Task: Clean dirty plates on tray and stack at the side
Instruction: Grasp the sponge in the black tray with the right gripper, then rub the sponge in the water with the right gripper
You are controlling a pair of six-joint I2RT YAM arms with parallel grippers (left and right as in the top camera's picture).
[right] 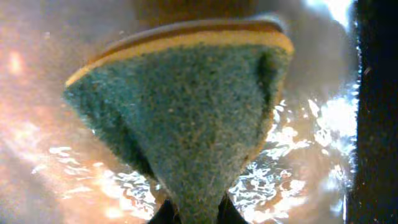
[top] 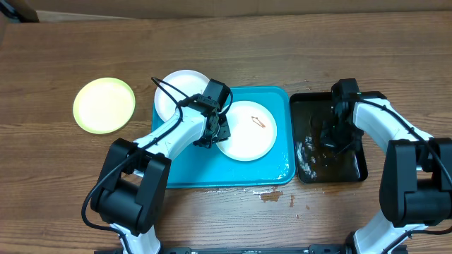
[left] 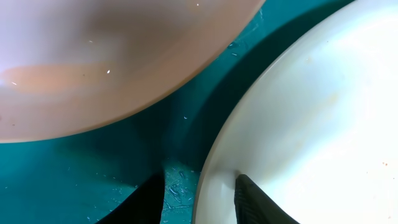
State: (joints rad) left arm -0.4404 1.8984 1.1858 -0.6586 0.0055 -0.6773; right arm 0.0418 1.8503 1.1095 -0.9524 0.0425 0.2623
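Wooden table (top: 282,42) bears turquoise tray (top: 233,174).

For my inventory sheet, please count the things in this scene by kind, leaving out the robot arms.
Plates: 3 (white plate, white plate with a smear, yellow-green plate)
Trays: 2 (turquoise tray, black tray)
Sponges: 1 (sponge)
Total: 6
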